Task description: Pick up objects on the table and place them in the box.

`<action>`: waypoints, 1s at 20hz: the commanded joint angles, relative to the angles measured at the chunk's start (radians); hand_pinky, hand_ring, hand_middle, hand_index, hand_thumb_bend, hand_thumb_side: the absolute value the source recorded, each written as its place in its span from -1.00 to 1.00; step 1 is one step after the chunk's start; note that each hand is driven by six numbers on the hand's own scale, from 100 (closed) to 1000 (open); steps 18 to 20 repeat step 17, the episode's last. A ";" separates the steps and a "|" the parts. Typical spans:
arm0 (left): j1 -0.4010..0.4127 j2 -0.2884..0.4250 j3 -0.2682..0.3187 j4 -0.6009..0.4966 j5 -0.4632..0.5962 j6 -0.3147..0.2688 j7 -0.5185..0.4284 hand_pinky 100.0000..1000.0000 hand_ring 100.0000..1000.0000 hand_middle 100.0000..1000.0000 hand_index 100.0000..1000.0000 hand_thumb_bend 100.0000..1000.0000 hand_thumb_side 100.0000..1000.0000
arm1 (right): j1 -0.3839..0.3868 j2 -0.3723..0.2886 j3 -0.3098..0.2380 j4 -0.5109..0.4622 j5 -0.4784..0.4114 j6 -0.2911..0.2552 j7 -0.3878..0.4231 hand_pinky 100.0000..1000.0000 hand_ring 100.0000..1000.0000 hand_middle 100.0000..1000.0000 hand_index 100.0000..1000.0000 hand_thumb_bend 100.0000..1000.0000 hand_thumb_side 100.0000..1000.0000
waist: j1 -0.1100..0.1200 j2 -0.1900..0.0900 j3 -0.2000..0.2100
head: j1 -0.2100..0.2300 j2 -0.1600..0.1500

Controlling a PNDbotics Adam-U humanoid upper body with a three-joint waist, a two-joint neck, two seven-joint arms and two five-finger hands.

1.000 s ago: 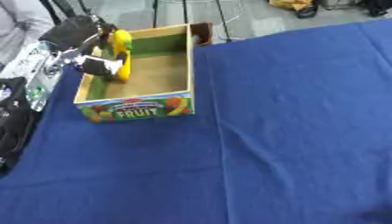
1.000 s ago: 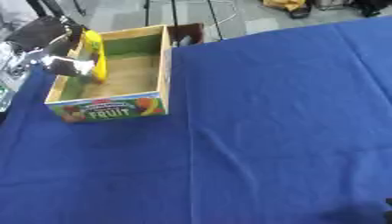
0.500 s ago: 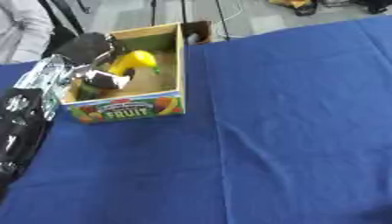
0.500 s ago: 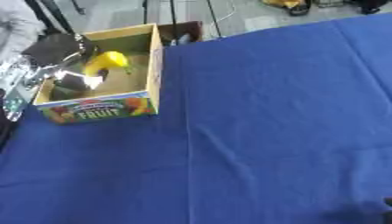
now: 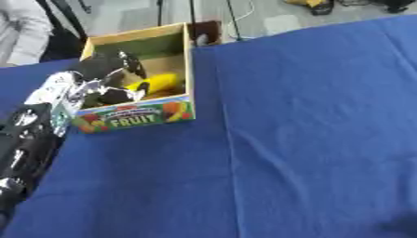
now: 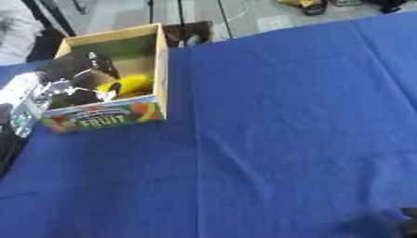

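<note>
1. Now the yellow fruit (image 5: 156, 82), which a second ago stood nearly upright at the box's left wall in the left hand (image 5: 104, 81), lies lower and flatter, down inside the box (image 5: 189, 60).
2. Half a second ago it was tilted just above the box floor; it now looks to rest on the floor near the front wall, so the placing seems about done.
3. Whether the fingers are clamped on the fruit or have let go, I cannot tell: the hand is over the left wall, touching or just beside the fruit, though the fingers stand apart.
4. The box sits on the blue table (image 5: 309, 139), far left, its front panel (image 6: 102, 117) printed with "FRUIT" and pictures of fruit.
5. Inside, only the yellow fruit shows; the rear half of the floor looks bare.
6. The right hand shows only as a dark shape (image 6: 407, 223) at the lower right corner of the right eye view; its fingers cannot be made out.
7. No other loose object shows on the cloth, so little may be left to pick up.
</note>
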 commanded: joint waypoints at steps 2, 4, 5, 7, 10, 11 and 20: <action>-0.027 0.065 0.036 -0.075 0.025 0.029 0.073 -0.09 0.51 0.40 0.70 -1.00 0.08 | 0.007 -0.007 -0.002 -0.020 0.011 0.006 -0.003 0.51 -0.16 -0.13 0.17 -1.00 1.00 | -0.004 -0.032 0.006 | -0.007 0.001; -0.028 0.090 0.045 -0.095 0.028 0.037 0.091 -0.08 0.50 0.36 0.66 -1.00 0.05 | 0.010 -0.010 -0.003 -0.020 0.009 0.009 -0.005 0.51 -0.16 -0.13 0.17 -1.00 1.00 | -0.003 -0.038 0.011 | -0.011 0.005; -0.026 0.103 0.048 -0.104 0.031 0.038 0.091 -0.08 0.50 0.35 0.65 -1.00 0.05 | 0.011 -0.012 -0.004 -0.020 0.008 0.010 -0.006 0.51 -0.16 -0.13 0.17 -1.00 1.00 | -0.003 -0.042 0.013 | -0.013 0.007; -0.021 0.125 0.056 -0.125 0.045 0.040 0.086 -0.10 0.48 0.30 0.58 -1.00 0.00 | 0.015 -0.014 -0.006 -0.020 0.007 0.013 -0.008 0.51 -0.16 -0.13 0.17 -1.00 1.00 | -0.003 -0.048 0.019 | -0.019 0.010; -0.007 0.153 0.067 -0.158 0.083 0.042 0.070 -0.16 0.41 0.16 0.43 -1.00 -0.01 | 0.020 -0.018 -0.008 -0.020 0.002 0.018 -0.012 0.51 -0.16 -0.13 0.17 -1.00 1.00 | -0.004 -0.059 0.027 | -0.023 0.015; -0.001 0.159 0.073 -0.174 0.105 0.045 0.069 -0.20 0.35 0.08 0.34 -1.00 -0.02 | 0.022 -0.019 -0.009 -0.020 0.001 0.020 -0.013 0.51 -0.16 -0.13 0.17 -1.00 1.00 | -0.005 -0.063 0.031 | -0.026 0.017; 0.101 0.212 0.112 -0.408 0.333 0.135 0.074 -0.48 0.05 -0.17 0.15 -1.00 -0.07 | 0.030 -0.023 -0.015 -0.020 -0.018 0.035 -0.020 0.51 -0.16 -0.13 0.17 -1.00 1.00 | -0.017 -0.088 0.056 | -0.041 0.034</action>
